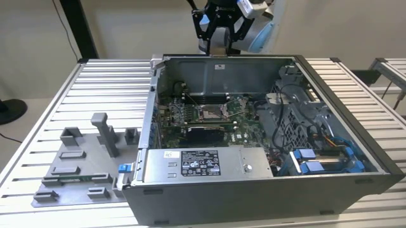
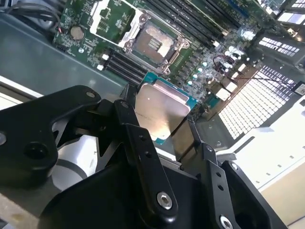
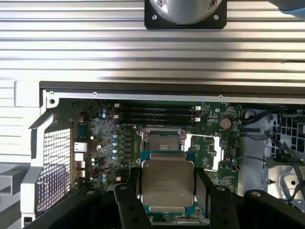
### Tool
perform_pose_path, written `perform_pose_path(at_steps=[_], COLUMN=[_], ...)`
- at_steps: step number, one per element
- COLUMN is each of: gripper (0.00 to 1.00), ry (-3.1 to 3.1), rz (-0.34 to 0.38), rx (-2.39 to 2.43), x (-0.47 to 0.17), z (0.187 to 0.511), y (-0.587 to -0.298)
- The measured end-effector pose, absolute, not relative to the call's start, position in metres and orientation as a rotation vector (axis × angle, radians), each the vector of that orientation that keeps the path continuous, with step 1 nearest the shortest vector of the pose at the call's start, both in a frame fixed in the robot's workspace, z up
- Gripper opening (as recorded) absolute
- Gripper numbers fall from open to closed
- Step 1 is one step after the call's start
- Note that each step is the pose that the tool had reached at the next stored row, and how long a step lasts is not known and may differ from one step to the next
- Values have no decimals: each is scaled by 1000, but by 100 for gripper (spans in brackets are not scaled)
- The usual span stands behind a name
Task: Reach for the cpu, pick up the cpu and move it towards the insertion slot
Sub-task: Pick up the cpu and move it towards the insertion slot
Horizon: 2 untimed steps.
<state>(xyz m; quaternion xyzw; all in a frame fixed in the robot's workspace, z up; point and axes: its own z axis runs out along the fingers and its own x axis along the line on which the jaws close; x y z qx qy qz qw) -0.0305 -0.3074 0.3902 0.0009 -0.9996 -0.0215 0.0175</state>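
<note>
The gripper (image 3: 167,188) pinches the cpu (image 3: 167,183) between its two black fingers (image 3: 127,202), one on each side edge, the chip's silver face turned to both wrist cameras. Its lower edge is cut off behind the black gripper body in the second wrist view, where the cpu (image 2: 159,114) shows a teal border along its exposed sides. In the exterior view the chip itself shows as a small brownish patch between the fingertips; the gripper (image 1: 219,38) hangs at the 12 o'clock end of the open computer case (image 1: 355,156), above its far wall, and the arm is cut off by the frame edge, its upper links hidden.

The insertion slot (image 1: 211,112) lies on the green motherboard (image 1: 190,114) near the centre of the case floor, its metal frame open and its dark centre bare. In the first wrist view the insertion slot (image 3: 160,141) sits just at 12 o'clock of the held chip, which overlaps its near edge. In the second wrist view the insertion slot (image 2: 153,44) lies at 12 o'clock of the chip, close to it.

A grey fixture plate (image 1: 76,171) with plastic blocks rests on the slatted table (image 1: 108,90) at 9 o'clock of the case.
</note>
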Motion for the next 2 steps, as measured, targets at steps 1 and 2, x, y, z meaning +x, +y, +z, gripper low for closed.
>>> perform_pose_path(at_steps=[1,2], gripper=[0,0], ry=[-3106,-3106], rz=[-67,-67], rx=[3,3], x=[-30,-30], z=[390,390], y=[-307,-307])
